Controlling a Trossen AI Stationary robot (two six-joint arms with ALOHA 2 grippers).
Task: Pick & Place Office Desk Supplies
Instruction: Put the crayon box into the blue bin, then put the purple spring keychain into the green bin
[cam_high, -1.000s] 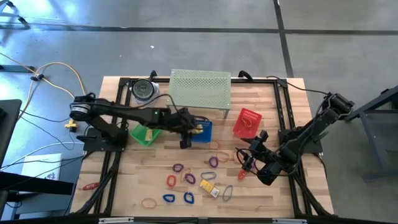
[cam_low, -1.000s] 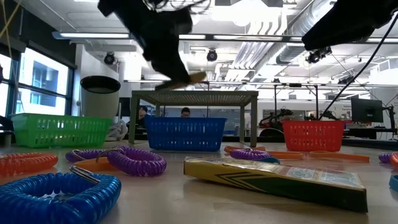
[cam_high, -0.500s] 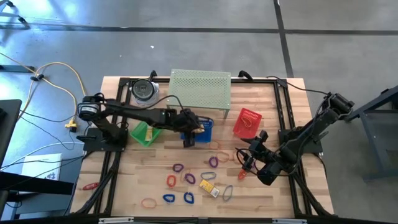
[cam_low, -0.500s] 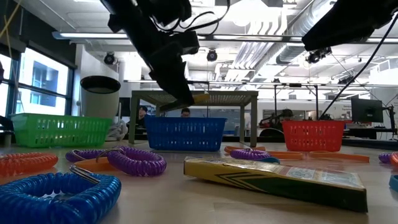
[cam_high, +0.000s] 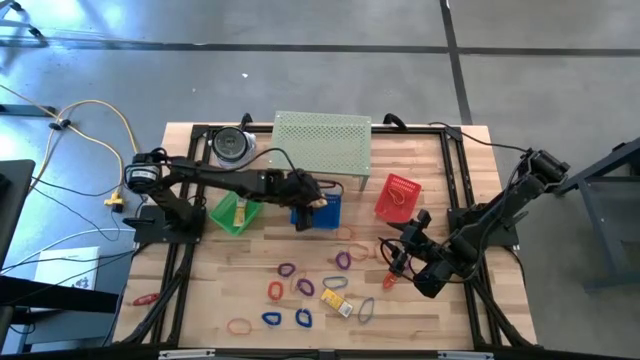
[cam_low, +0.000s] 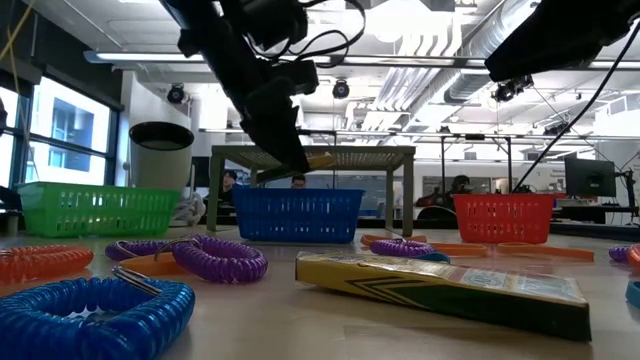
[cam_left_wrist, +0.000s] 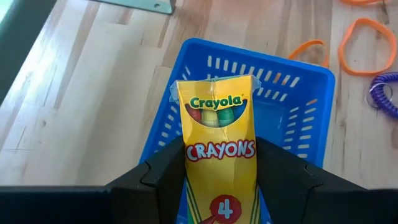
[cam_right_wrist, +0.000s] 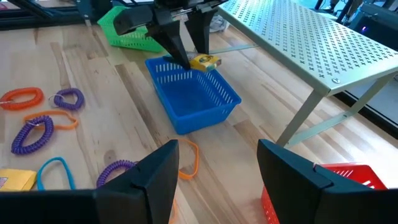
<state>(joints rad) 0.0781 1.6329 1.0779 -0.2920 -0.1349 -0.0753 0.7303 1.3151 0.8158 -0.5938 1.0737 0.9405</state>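
My left gripper (cam_high: 306, 208) is shut on a yellow Crayola crayon box (cam_left_wrist: 217, 143) and hovers over the blue basket (cam_left_wrist: 298, 118), at the basket's left side (cam_high: 328, 213). The right wrist view shows the box (cam_right_wrist: 205, 61) just above the basket's rim (cam_right_wrist: 193, 99). My right gripper (cam_right_wrist: 214, 168) stands open at the table's right, near the red basket (cam_high: 397, 197), with nothing between its fingers. On the near part of the table lie a second crayon box (cam_high: 336, 300), purple (cam_high: 287, 270) and blue (cam_high: 272, 319) coil loops, and orange bands (cam_high: 240, 325). My left gripper pinches the crayon box by its two long narrow sides (cam_left_wrist: 186, 171) between its two fingers (cam_left_wrist: 158, 177), around the box's lower half. The fingers slant down from the table's left and lie along the box. The box's labelled top end sticks out ahead, clear above the basket.
A green basket (cam_high: 232, 215) stands left of the blue one. A pale green perforated shelf (cam_high: 322, 145) stands on legs at the far middle, with a round tin (cam_high: 231, 145) to its left. A black frame runs around the table edge (cam_high: 455, 180).
My left gripper has gone down, carrying the crayon box lower over the blue basket. It has stayed shut on the box.
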